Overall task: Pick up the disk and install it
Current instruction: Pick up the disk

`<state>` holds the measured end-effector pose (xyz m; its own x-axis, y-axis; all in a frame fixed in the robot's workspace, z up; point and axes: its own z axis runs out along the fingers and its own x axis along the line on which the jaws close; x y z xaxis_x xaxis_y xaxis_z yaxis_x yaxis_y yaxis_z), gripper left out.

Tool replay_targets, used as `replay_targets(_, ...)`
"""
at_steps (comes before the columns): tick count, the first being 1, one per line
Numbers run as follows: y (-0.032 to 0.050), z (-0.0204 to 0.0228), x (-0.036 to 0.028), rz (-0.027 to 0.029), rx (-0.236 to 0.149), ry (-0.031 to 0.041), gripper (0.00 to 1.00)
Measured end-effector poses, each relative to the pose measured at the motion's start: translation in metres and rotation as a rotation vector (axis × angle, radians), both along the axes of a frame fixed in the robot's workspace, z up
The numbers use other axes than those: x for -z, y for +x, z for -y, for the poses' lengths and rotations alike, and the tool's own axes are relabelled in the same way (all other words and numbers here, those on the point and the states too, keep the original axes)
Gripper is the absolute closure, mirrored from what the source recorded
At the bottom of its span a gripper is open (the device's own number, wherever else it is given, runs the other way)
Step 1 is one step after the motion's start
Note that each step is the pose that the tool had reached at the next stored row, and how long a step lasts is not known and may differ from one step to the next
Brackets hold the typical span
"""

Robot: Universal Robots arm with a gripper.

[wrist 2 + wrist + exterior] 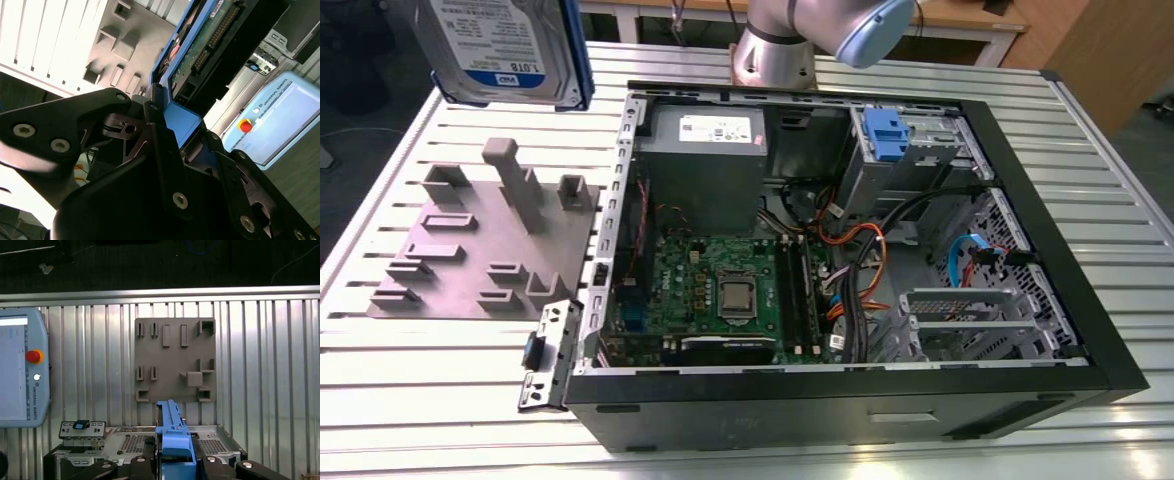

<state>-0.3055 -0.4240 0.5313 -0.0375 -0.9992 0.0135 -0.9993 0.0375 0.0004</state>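
Already lifted — the disk (500, 45) hangs high at the exterior view's far left, gripper (174, 459) clamped on its blue frame, apart from the case (854, 385) — not yet installed.

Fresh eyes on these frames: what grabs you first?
The disk, silver with a bright blue frame, hangs in the air at the exterior view's upper left; the second wrist view shows the pincer clamped on that frame. Below it, the computer case lies open on the slatted table, its insides exposed. A grey fixture plate sits beside the case, toward the exterior view's left.
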Motion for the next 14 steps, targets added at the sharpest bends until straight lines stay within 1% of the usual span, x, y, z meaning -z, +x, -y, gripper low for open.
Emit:
replay_targets(3,0.0069,0.0016,0.0002,0.0,0.0,-0.0001,0.64)
replay_targets(8,0.0272,0.0018,0.0005,-0.0001,0.0,0.0,0.64)
replay_targets(14,0.045,0.0017,0.0005,-0.0001,0.0,0.0,0.64)
